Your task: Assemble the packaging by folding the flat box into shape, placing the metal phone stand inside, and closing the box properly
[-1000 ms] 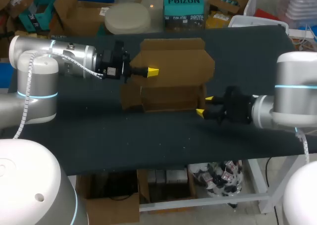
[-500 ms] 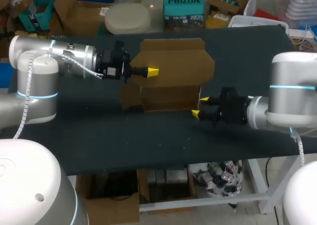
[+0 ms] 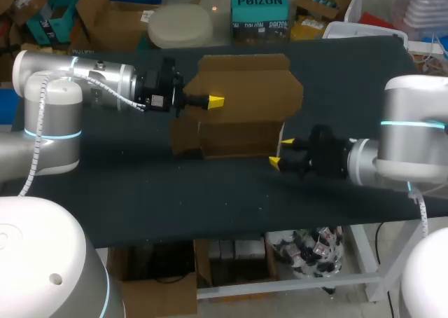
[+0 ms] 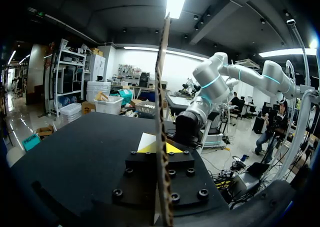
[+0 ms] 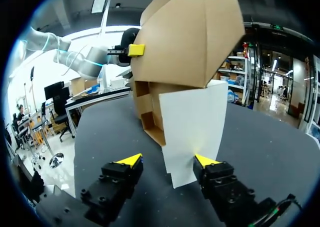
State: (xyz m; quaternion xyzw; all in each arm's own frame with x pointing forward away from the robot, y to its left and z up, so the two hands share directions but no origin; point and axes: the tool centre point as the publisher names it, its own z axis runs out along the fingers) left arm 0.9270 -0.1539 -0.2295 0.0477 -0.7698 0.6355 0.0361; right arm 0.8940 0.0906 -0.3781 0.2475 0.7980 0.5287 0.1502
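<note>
Folding the side flap (image 5: 192, 132) wants a square push from the right hand (image 5: 167, 160), fingers apart, while the left hand (image 3: 215, 101), clamped on the box (image 3: 245, 87), braces it.

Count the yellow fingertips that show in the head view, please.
3. One on the left gripper, against the cardboard box's upright panel; its other is hidden behind that panel. Two on the right gripper, by the box's right front corner.

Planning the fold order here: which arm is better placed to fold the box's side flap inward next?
Right, probably. The right gripper is open with the side flap just ahead, between its fingers; the left gripper is shut on the cardboard box's upright lid panel, holding it.
</note>
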